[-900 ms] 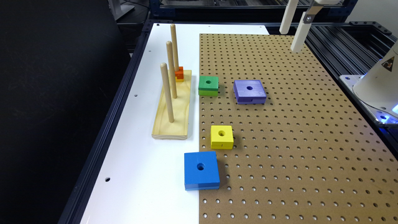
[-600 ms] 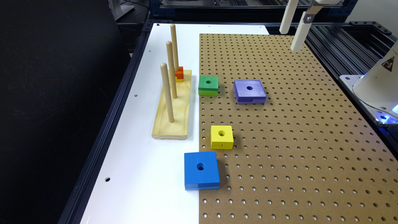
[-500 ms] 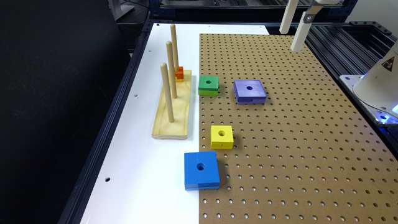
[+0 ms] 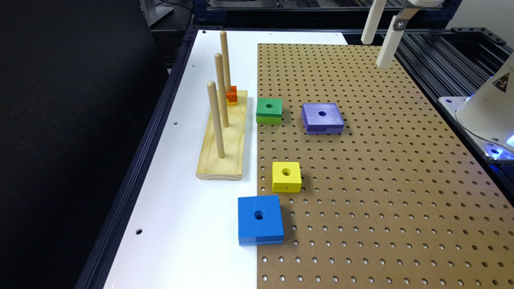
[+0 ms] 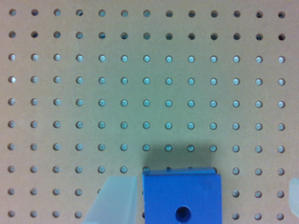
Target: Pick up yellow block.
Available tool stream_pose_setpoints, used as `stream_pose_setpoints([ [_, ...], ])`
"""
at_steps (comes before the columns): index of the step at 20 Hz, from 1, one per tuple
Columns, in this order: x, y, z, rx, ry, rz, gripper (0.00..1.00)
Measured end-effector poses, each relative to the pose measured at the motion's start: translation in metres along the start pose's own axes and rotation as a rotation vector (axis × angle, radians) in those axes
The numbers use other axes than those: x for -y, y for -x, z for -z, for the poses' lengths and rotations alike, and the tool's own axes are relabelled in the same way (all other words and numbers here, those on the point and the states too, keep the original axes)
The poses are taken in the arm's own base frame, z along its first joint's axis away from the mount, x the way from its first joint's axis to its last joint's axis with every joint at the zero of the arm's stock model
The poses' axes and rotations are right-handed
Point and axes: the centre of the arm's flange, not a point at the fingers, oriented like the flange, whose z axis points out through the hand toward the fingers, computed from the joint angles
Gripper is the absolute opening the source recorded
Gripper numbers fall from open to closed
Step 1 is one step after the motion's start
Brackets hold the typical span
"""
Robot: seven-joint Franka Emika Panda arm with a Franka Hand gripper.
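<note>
pegboard (image 4: pixel 381 180): brown hardboard, matt, smooth, punched with rows of round holes
worktop (image 4: pixel 180 224): white, smooth, faint sheen
peg base (image 4: pixel 225 140): pale bare wood with visible grain; its three pegs are plain wooden dowels
yellow block (image 4: pixel 286 177): painted, flat bright colour, smooth faces
blue block (image 4: pixel 260 220): painted, smooth, even matt coat; not in the wrist view (image 5: pixel 182 196)
green block (image 4: pixel 269 110): painted, two shades of green, matt
purple block (image 4: pixel 322 117): painted, matt, smooth
frame (image 4: pixel 433 52): dark metal rails, dull sheen
</note>
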Motion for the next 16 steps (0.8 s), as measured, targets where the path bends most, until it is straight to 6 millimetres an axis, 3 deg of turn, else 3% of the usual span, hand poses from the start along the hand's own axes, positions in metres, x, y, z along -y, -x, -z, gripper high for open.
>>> stream_pose_setpoints([
  [16, 0.0049, 0.0031, 0.0018, -0.002, -0.006, 0.007, 1.0],
])
